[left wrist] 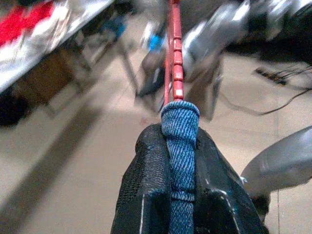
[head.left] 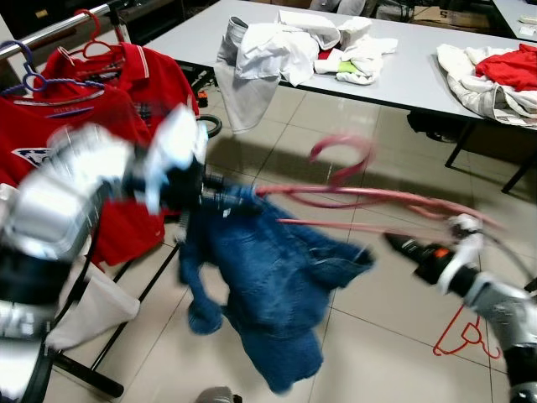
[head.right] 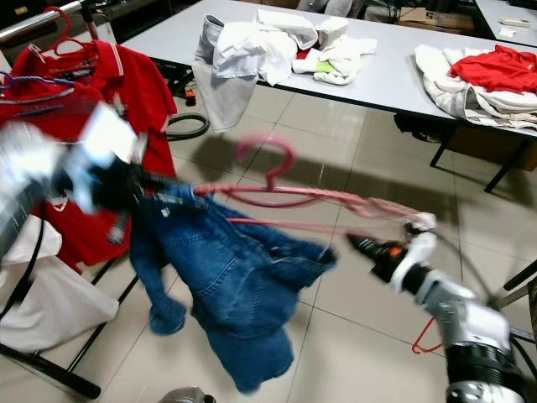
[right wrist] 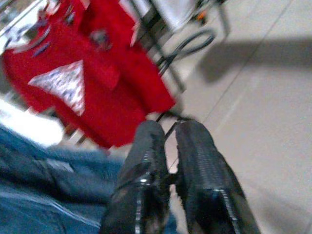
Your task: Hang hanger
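Left gripper [left wrist: 180, 161] jaws clamp denim-wrapped pink hanger [head.right: 277, 195]; right gripper [right wrist: 168, 146] jaws clenched, empty.

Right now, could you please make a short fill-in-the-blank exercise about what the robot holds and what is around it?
1. The garment draped on the pink hanger is made of blue ____.
2. The left gripper is shut on the hanger's end, which is wrapped in ____ fabric.
3. The polo shirts hanging on the rack are ____.
4. A spare red hanger lies on the ____.

Missing words: denim; denim; red; floor
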You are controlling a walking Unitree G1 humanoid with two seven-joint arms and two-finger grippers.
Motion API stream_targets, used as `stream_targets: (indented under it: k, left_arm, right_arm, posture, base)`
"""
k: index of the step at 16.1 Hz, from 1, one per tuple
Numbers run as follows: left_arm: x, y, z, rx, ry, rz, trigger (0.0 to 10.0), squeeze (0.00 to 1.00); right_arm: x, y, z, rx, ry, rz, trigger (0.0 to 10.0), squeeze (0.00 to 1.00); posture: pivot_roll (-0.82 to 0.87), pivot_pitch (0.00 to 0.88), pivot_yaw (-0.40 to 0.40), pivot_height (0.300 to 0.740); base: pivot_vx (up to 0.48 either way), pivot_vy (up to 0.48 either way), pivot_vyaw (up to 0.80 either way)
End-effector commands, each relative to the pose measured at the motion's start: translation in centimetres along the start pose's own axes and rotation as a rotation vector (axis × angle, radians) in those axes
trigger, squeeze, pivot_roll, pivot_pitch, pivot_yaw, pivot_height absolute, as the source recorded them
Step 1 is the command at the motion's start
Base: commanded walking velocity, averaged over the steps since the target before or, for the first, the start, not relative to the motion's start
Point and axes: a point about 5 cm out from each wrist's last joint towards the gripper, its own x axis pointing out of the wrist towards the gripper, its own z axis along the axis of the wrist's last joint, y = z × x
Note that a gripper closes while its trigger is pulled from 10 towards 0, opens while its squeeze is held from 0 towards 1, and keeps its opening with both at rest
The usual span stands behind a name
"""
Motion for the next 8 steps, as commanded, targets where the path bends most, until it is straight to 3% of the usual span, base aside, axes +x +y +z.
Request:
stream_targets:
  k: [1,2,4,7,8]
  left_arm:
    - [0.0,0.0,-0.3,0.033,0.043,0.039,0.0,0.0]
    - [0.5,-0.6,-2.2,0.014,0.092,0.084,0.0,0.0]
    - [1.0,-0.9,-2.9,0.011,0.097,0.123,0.0,0.0]
    - [1.5,-0.7,-1.6,0.017,-0.042,0.174,0.0,0.0]
    - [1.3,-0.6,-1.2,0.015,-0.065,0.168,0.0,0.0]
  right_arm:
    - [-0.4,0.1,0.9,0.004,-0.045,-0.025,0.0,0.0]
    - [-0.7,0.4,1.7,-0.008,-0.069,-0.041,0.0,0.0]
    - [-0.8,0.6,1.9,-0.018,-0.066,-0.042,0.0,0.0]
    - [-0.6,1.5,0.2,-0.064,0.019,-0.019,0.0,0.0]
    - [-0.4,1.5,-0.4,-0.06,0.041,-0.055,10.0,0.0]
  posture:
    - [0.09,0.038,0.002,0.74]
    - [0.09,0.039,0.003,0.74]
    - [0.07,0.039,-0.001,0.74]
    - [0.08,0.042,-0.007,0.74]
    - [0.08,0.044,-0.006,0.74]
  base:
    - [0.0,0.0,0.0]
    - [0.0,0.0,0.0]
    - [0.0,0.0,0.0]
    - [0.0,0.0,0.0]
    - [0.0,0.0,0.0]
